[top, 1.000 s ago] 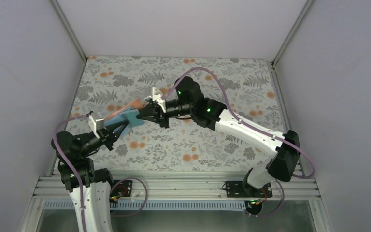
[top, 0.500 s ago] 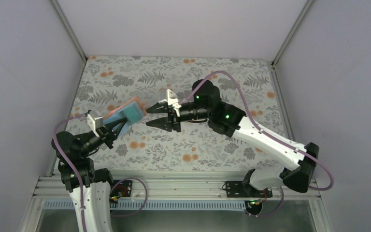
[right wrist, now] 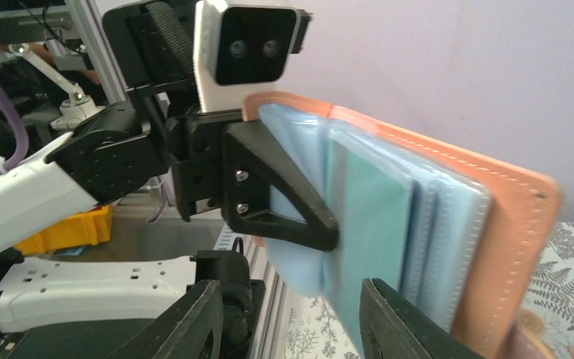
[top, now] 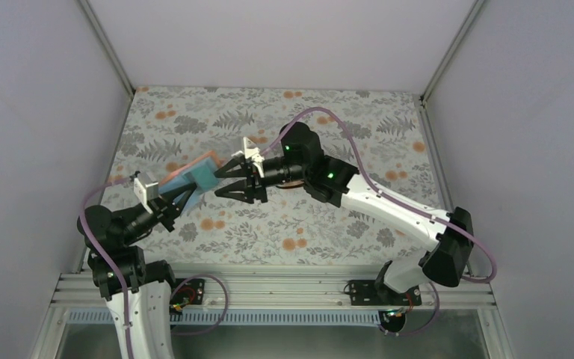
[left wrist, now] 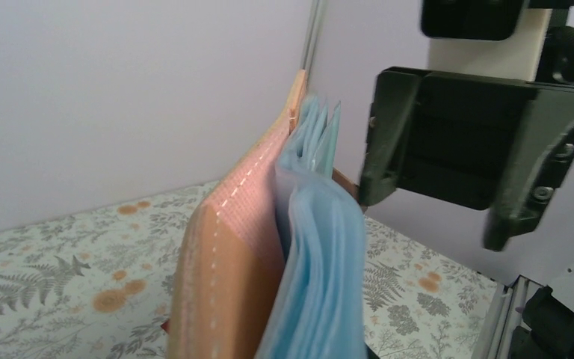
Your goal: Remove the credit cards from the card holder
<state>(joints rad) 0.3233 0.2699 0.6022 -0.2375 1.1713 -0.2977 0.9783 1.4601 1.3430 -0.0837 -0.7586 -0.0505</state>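
The left gripper is clamped tight on the card holder, pinching it at its near end and carrying it tilted above the floral tablecloth, with the holder's free end aimed at the right gripper. That right gripper hangs just beside the holder's free end with its jaws standing roughly half apart and nothing between them; whether either finger touches the holder cannot be told. From the right wrist, the holder lies open toward the camera, its reddish-brown cover behind fanned light-blue sleeves, and a teal green card sits at the front of those sleeves, away from the cover. From the left wrist, the holder shows edge-on, cover to the left of the sleeves.
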